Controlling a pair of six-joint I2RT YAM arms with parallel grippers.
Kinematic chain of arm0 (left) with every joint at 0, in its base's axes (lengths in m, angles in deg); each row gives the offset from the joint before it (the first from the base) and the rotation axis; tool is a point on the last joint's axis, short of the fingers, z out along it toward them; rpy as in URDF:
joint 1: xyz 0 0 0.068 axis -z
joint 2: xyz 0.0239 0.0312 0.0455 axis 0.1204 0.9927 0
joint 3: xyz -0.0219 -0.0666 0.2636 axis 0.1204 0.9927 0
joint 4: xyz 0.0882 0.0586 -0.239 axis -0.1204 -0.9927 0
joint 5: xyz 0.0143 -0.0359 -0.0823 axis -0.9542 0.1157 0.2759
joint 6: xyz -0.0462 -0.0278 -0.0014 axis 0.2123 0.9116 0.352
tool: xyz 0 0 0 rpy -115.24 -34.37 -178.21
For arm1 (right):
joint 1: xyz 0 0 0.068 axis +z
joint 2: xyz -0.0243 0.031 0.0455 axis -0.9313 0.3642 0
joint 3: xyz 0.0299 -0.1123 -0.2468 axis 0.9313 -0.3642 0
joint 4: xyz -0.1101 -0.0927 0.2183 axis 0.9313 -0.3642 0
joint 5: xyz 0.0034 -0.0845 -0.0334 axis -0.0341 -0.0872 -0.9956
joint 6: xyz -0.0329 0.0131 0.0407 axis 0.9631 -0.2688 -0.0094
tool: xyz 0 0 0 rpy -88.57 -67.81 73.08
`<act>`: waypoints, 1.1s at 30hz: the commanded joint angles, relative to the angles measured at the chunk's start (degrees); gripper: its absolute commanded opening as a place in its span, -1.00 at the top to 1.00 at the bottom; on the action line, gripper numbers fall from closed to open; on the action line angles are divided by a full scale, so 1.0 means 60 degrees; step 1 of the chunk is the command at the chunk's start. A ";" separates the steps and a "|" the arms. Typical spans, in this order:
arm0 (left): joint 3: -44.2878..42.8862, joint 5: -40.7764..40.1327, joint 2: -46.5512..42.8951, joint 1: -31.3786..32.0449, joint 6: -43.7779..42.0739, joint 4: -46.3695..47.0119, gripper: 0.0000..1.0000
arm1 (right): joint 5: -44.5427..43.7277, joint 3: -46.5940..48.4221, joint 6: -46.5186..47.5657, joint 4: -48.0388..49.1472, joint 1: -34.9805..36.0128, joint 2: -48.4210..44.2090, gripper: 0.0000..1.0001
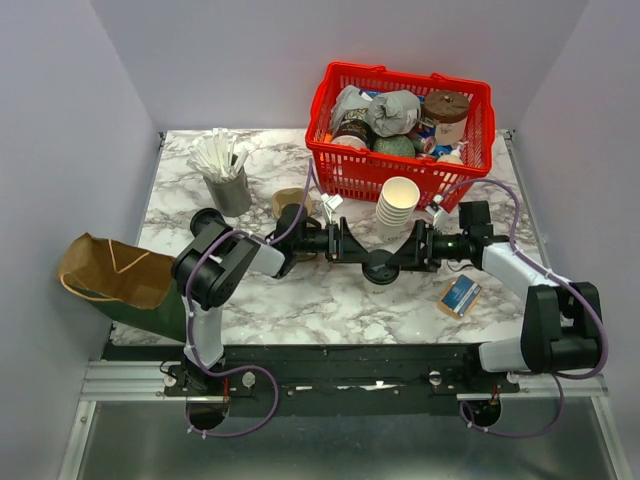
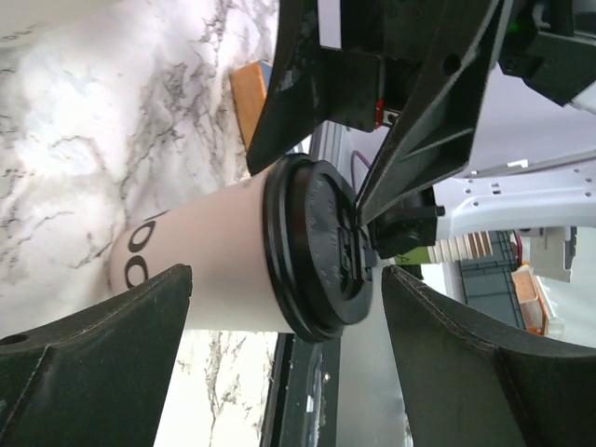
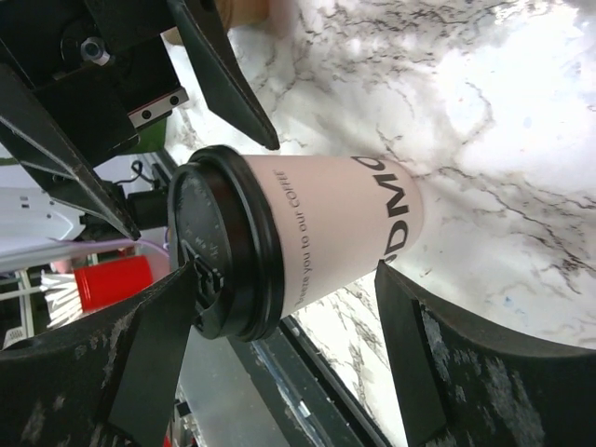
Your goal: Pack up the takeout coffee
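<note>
Pale lilac walls [image 1: 250,60] close in on three sides — evenly lit. Between them sits a grey-veined marble table [image 1: 300,305], a metal rail [image 1: 130,378] along its near edge.

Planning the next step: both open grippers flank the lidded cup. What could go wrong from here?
1. The left gripper and right gripper straddle the same coffee cup from opposite sides; if both close in, they could collide.
2. A gripper catching the black lid might pop it off or tip the cup.
3. The paper bag stands upright at the left edge of the table, so loading the cup may be awkward.
</note>
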 commanded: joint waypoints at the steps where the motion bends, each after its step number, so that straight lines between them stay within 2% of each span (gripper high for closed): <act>1: -0.0259 -0.0496 0.0319 -0.0049 -0.0339 -0.0829 -0.79 | -0.0419 -0.0105 -0.0160 0.0332 -0.0053 0.0192 -0.69; 5: -0.0128 -0.0512 0.0436 -0.0049 -0.0589 -0.1211 -0.78 | -0.0463 -0.0266 -0.0292 0.0405 -0.0097 0.0295 -0.69; 12: 0.0298 -0.0570 0.1313 -0.0195 0.0508 0.0542 -0.75 | -0.0302 -0.0896 -0.0687 0.0932 -0.0404 0.0602 -0.69; 15: 0.0224 -0.0643 0.1651 -0.0239 0.0934 0.0808 -0.75 | -0.0287 -0.1145 -0.0849 0.1079 -0.0595 0.0778 -0.70; 23: 0.0210 -0.0965 0.2238 -0.0298 0.1433 0.0694 -0.72 | -0.0244 -0.1248 -0.0937 0.1225 -0.1049 0.1217 -0.70; 26: 0.0093 -0.1199 0.2253 -0.0298 0.1112 -0.0154 -0.67 | -0.0229 -0.1234 -0.0951 0.1240 -0.1064 0.1276 -0.70; 33: -0.0244 -0.2371 0.2165 -0.0254 -0.0646 -0.3652 -0.59 | -0.0390 -0.1277 -0.1054 0.1313 -0.1064 0.1423 -0.69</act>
